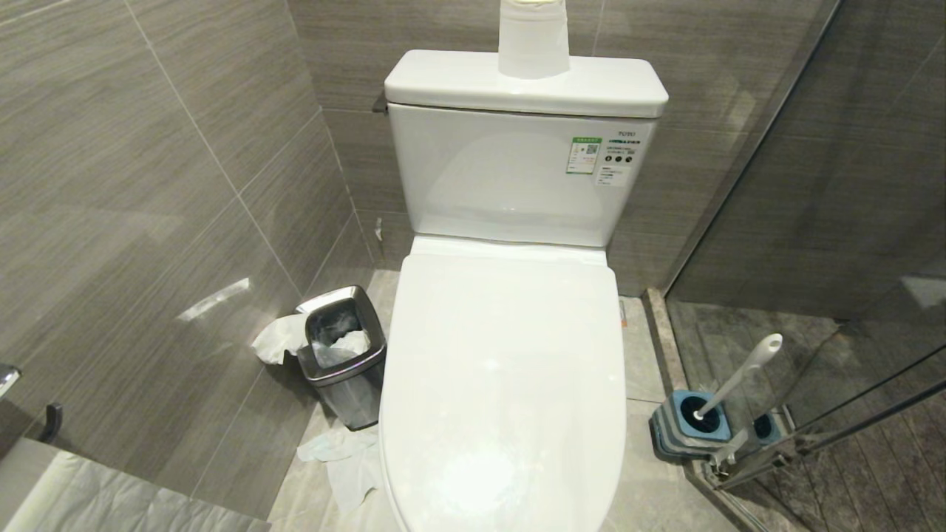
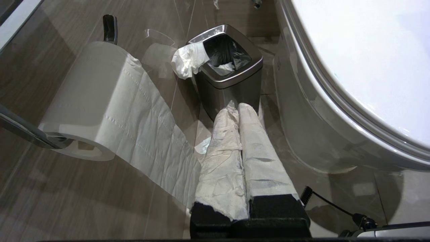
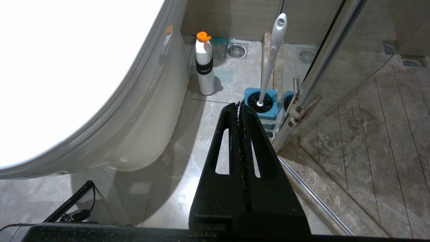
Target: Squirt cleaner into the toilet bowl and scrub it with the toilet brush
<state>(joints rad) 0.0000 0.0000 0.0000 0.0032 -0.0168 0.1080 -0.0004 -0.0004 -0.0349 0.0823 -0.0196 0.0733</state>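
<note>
The left gripper (image 2: 237, 107) has both fingers wrapped in crinkled white paper and pressed together with nothing between them; it hangs low beside the toilet, tips toward the small square brushed-steel bin (image 2: 228, 80). The right gripper (image 3: 240, 105), bare black plastic with slotted, tapering fingers and toothed inner edges, is likewise closed on nothing, above the pale marbled floor tiles (image 3: 201, 134) on the toilet's other side.

The left wrist view shows the big roll of embossed white toilet paper (image 2: 100, 101) on its chrome holder, a long sheet trailing down along the wood-grain wall tiles. It also shows the bin's dark liner and a crumpled white tissue (image 2: 188, 60) draped over the rim.

Only the right wrist view shows the slim white cleaner bottle with an orange cap and black band (image 3: 205, 67), upright on the floor close to the toilet's base, near a round floor drain (image 3: 236, 51). The toilet brush (image 3: 272, 53), a slim white plastic stick, stands tilted in its square blue holder (image 3: 260, 107) against the framed glass shower door (image 3: 322, 67).

The head view shows neither gripper, but it shows most of the glossy white ceramic toilet with the lid down, the cistern (image 1: 517, 177) behind bearing a green-and-white sticker, and a translucent white container (image 1: 533, 37) on the cistern top.
</note>
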